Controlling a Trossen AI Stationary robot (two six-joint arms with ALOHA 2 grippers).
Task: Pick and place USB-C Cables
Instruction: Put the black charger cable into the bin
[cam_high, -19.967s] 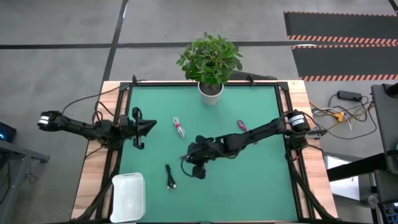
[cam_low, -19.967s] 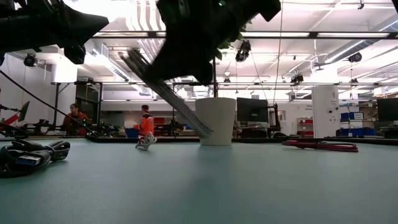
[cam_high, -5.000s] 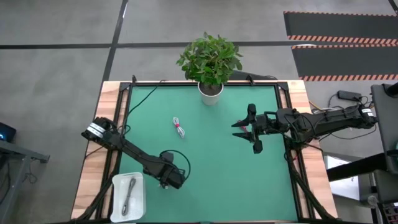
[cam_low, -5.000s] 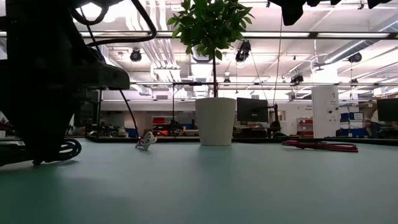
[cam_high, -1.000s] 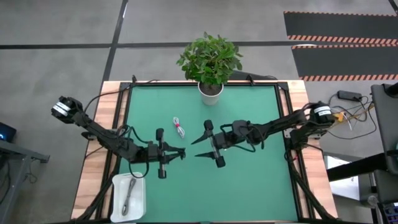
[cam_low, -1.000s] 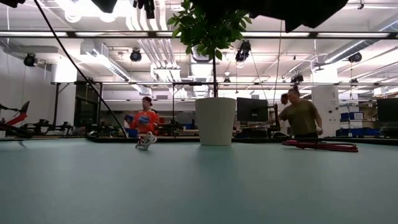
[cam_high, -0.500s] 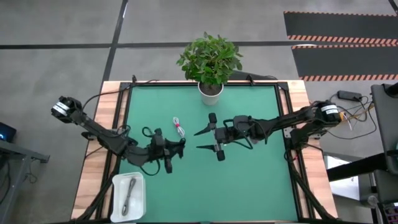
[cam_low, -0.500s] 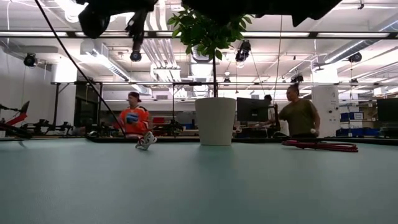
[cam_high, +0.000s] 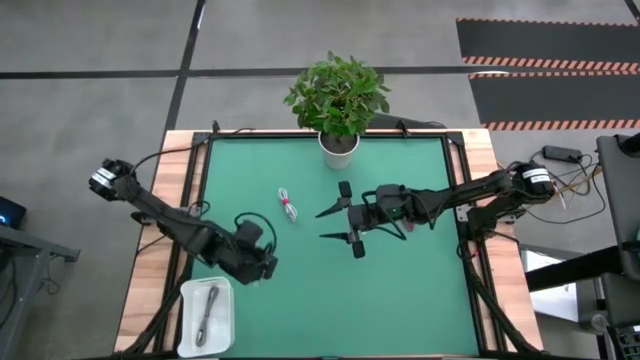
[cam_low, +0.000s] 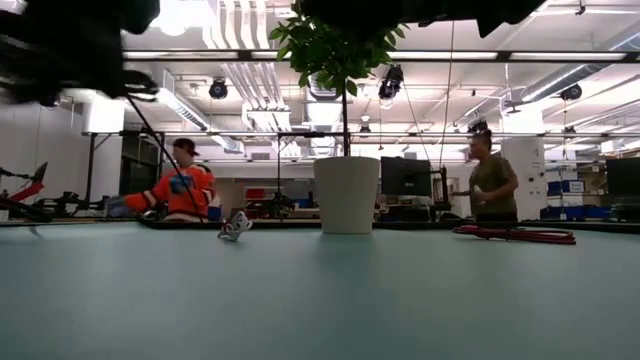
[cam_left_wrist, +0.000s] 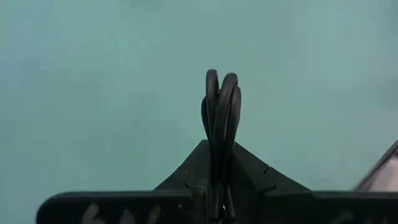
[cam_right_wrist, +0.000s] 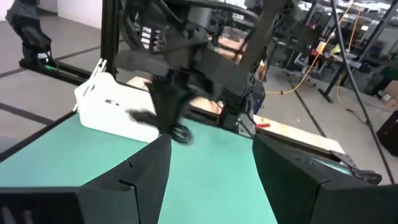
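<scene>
A black USB-C cable (cam_left_wrist: 221, 106), coiled in loops, sits in my shut left gripper (cam_high: 262, 268), which points down over the green mat just beyond the white tray (cam_high: 190, 300). A grey cable (cam_high: 206, 312) lies in the tray. A white-and-red cable (cam_high: 288, 205) lies flat on the mat left of centre. A magenta cable (cam_low: 515, 235) lies on the mat in the low view; in the high view my right arm covers it. My right gripper (cam_high: 322, 225) hovers open and level near the mat's centre, pointing at the left arm, with nothing between its fingers. My left gripper pinches the black cable bundle between its two fingers, which come from above and point down. Several loops (cam_left_wrist: 219, 93) stick out past the fingertips. In the right wrist view the loops (cam_right_wrist: 178, 132) hang below the fingers, clear of the mat.
A potted plant in a white pot (cam_high: 340, 145) stands at the far edge, middle. The mat is framed by black rails and wooden borders (cam_high: 150, 270). People move in the room beyond the table (cam_low: 180, 190).
My left gripper, holding the black cable, has tipped from level to pointing down and drawn back toward the table's near-left, closer to the tray. My right gripper has shifted slightly to the right, back toward its own base, and stayed open.
</scene>
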